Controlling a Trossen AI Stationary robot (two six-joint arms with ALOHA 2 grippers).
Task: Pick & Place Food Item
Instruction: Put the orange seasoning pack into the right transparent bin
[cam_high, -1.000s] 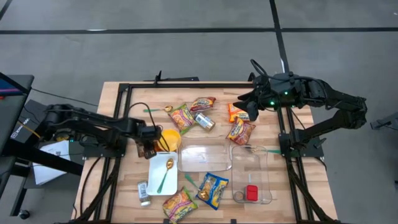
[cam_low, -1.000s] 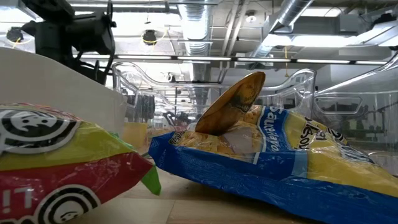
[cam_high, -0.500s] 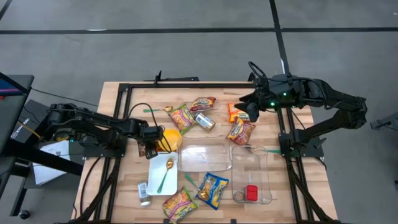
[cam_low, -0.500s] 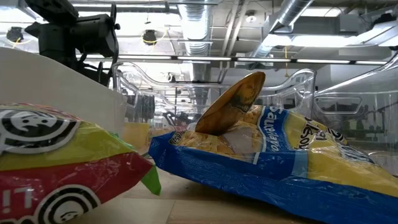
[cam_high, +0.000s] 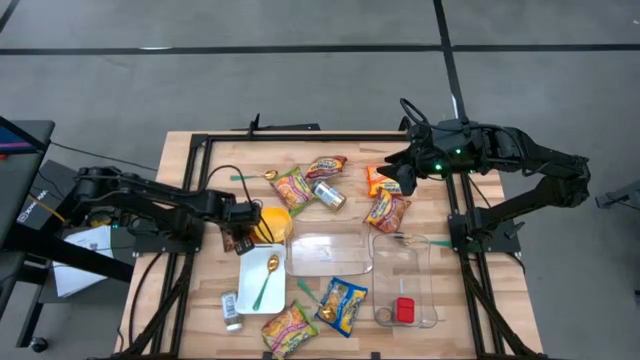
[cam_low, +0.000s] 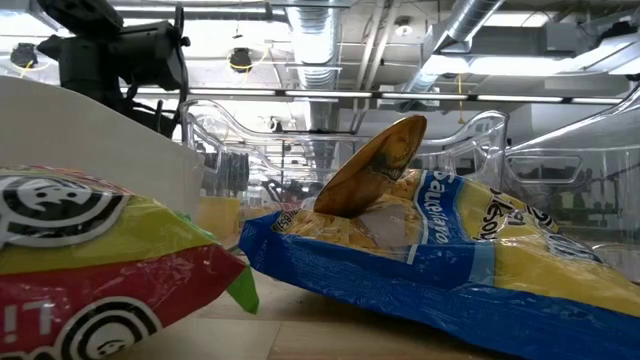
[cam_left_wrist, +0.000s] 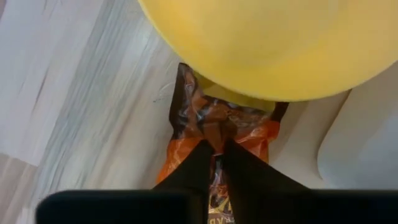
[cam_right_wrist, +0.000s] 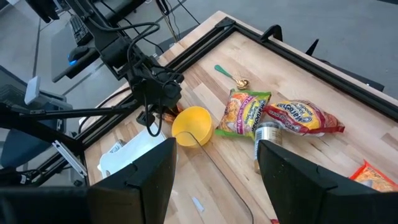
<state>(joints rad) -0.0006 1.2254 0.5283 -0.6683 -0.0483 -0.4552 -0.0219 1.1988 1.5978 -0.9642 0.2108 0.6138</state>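
My two dark fingers (cam_right_wrist: 149, 177) stand apart, nothing between them. Ahead over the wooden worktop (cam_right_wrist: 292, 81): yellow bowl (cam_right_wrist: 193, 124) just off my nearer finger, left arm (cam_right_wrist: 146, 84) beyond it. Green noodle packet (cam_right_wrist: 244, 112), silver can (cam_right_wrist: 267, 137), red packet (cam_right_wrist: 305, 117) past the other finger. Spoon (cam_right_wrist: 231, 76) farther off.

Two matte black jointed arms trail looping black cables, the right arm (cam_high: 500, 150) lit by small green indicator lights near its wrist.
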